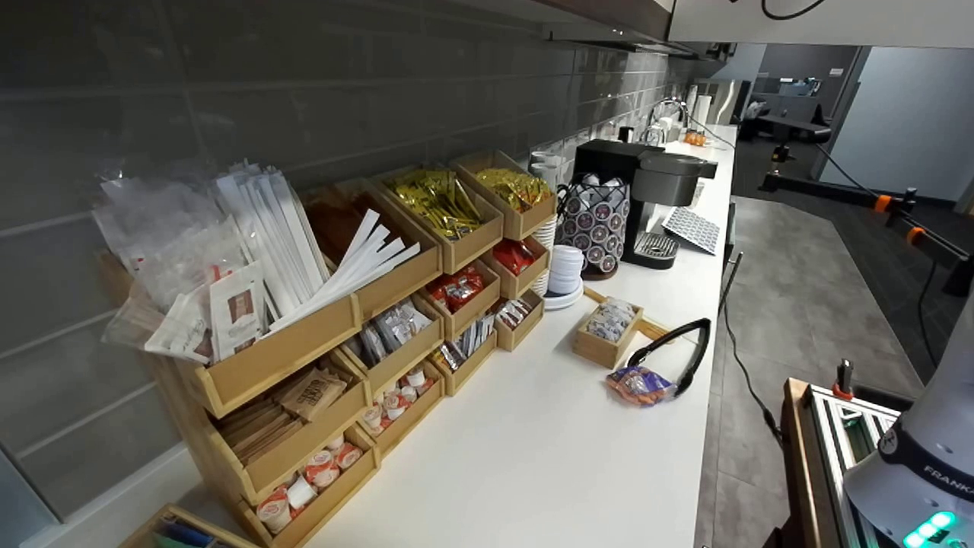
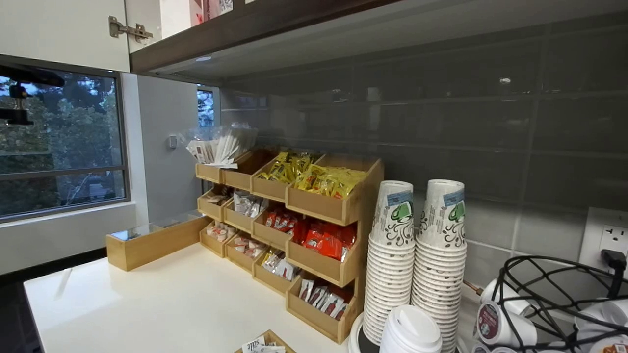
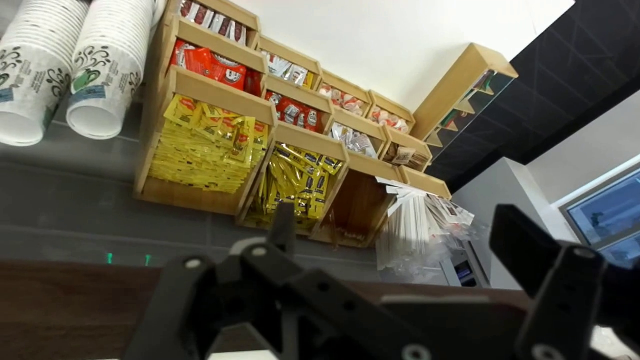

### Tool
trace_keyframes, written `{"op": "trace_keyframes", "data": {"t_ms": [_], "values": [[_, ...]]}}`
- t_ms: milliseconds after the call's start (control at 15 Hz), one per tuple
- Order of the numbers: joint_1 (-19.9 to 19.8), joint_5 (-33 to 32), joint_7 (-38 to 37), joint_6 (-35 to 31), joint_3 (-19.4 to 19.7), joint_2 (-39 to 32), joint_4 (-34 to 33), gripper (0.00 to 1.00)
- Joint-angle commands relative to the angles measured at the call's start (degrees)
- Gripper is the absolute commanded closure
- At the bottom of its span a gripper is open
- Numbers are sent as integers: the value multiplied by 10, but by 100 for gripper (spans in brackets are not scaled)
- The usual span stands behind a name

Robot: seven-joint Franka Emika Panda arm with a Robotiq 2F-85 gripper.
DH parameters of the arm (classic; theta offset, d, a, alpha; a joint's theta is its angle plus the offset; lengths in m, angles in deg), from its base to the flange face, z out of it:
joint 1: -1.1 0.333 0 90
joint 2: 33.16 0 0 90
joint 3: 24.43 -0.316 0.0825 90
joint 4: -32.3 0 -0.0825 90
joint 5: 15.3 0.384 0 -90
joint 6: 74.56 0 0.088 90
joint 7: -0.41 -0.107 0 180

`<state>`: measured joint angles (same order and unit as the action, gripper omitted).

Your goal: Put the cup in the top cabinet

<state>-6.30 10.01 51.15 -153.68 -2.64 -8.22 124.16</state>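
The top cabinet shows its dark brown lower edge in both exterior views (image 1: 609, 14) (image 2: 274, 27). Its pale door (image 2: 64, 34) stands open on a metal hinge, and red and white items show inside. The wrist view is upside down; the cabinet edge (image 3: 75, 305) crosses behind my gripper (image 3: 400, 237). My gripper is open, its fingers wide apart with nothing between them. It is outside both exterior views. No single cup stands apart; paper cups stand in two stacks (image 2: 395, 215) (image 2: 444, 215) beside the snack rack, also in the wrist view (image 3: 107, 70).
A wooden rack (image 2: 319, 208) of packets stands against the tiled wall. White lids (image 2: 412, 328), a wire pod basket (image 1: 593, 221) and a coffee machine (image 1: 662, 183) stand beyond the cups. A small wooden box (image 1: 605, 335) and a purple packet (image 1: 643, 384) with a black strap lie on the counter.
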Motion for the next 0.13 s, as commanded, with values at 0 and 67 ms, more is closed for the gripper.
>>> {"op": "trace_keyframes", "data": {"t_ms": [0,67], "values": [[7,-3,-2,-5,4,2,6,0],[7,-3,-2,-6,3,5,11,0]]}}
